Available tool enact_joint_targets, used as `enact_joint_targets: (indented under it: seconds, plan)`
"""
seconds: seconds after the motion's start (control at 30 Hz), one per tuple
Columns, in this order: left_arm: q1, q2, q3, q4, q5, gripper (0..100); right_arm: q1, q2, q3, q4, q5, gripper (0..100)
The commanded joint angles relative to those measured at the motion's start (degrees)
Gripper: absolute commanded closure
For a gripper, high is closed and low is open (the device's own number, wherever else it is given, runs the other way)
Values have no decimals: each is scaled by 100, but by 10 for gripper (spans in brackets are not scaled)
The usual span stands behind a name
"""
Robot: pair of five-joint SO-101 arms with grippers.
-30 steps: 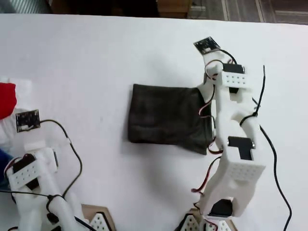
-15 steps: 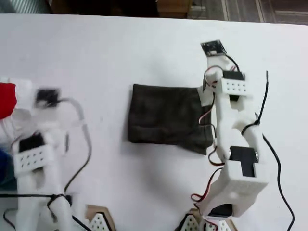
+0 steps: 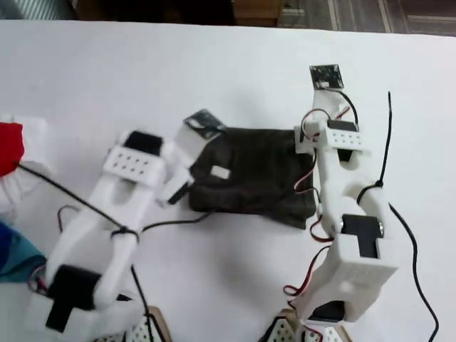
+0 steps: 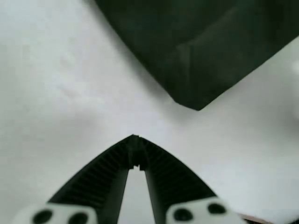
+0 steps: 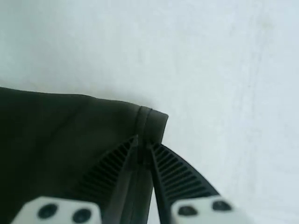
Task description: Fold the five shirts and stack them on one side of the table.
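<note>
Folded dark grey cloth shirt [image 3: 256,171] lies flat mid white bench [image 3: 142,64]. Right claw [image 5: 142,147] pressed together at its far right corner, pinching a ridge of hem. Left claw [image 4: 134,140] pressed together on nothing, over bare bench just beside the shirt's near left corner, not touching it. Red cloth [image 3: 8,146] and teal cloth [image 3: 18,253] sit at the bench's left edge, well apart from the shirt.
</note>
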Motion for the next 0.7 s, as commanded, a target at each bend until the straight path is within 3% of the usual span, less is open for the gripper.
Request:
enact_joint_targets:
  seconds: [0.0,0.13,0.33,0.57,0.67]
  plan:
    - [343,167,-673,105,-26,975,-66,92,-123,-84,-70,979]
    - [747,202,-954,79,44,975,-101,321,-114,-110,-70,979]
    - [1248,536,-664,-457,1029,973,-101,365,-141,-127,-70,979]
    - [1222,949,-620,-818,3578,973,-119,374,-123,-207,-70,979]
    - [1222,1240,-620,-800,4255,973,-127,382,-123,-207,-70,979]
